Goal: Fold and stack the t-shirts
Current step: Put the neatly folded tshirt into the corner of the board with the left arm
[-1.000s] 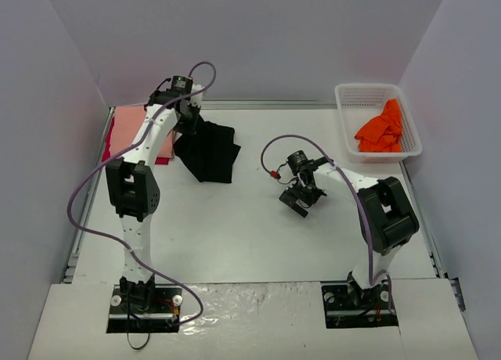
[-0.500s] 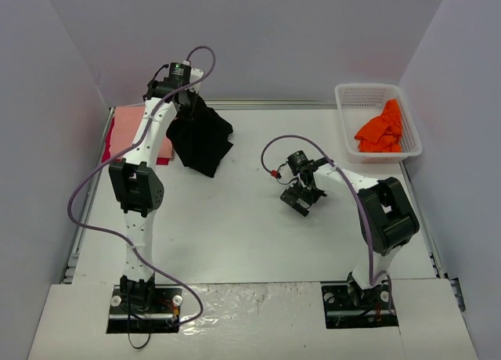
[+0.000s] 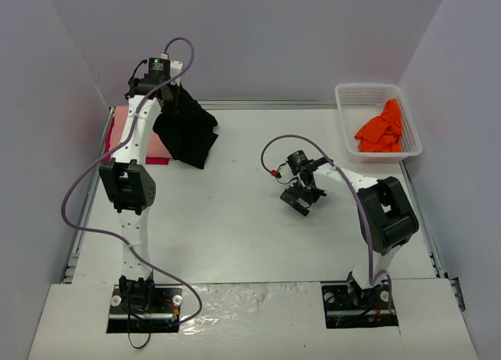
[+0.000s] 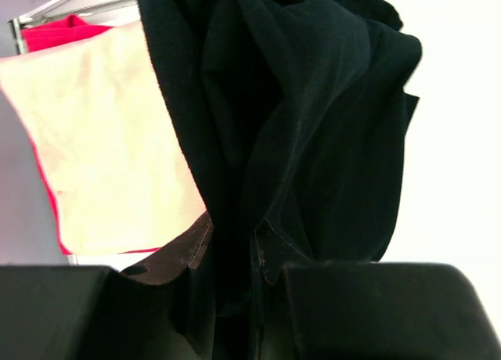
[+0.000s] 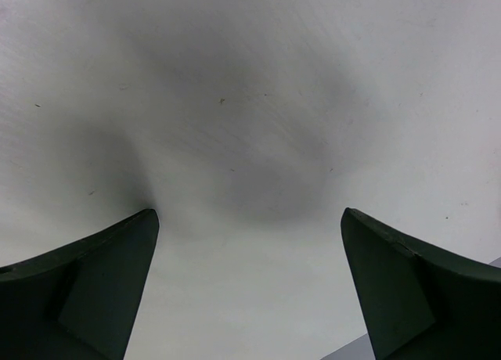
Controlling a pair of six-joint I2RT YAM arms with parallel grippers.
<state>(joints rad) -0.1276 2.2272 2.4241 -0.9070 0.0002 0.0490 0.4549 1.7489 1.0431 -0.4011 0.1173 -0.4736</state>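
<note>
Table point(image 3: 235, 219): black shirt point(image 3: 188, 133) in left claw point(image 4: 231, 250)

On the left wrist camera I see my left gripper point(image 4: 232, 250) pinched on the black t-shirt point(image 4: 313, 125). The cloth is bunched between the two fingertips and fills the middle of the view in deep, loose folds. Behind it on the left lies a folded pale pink shirt point(image 4: 109, 141), flat and washed out almost to cream here. A red shirt point(image 4: 56, 33) lies under it, showing at the far corner and as a thin rim along its edges. The white table point(image 4: 462, 188) shows on the right.
</note>
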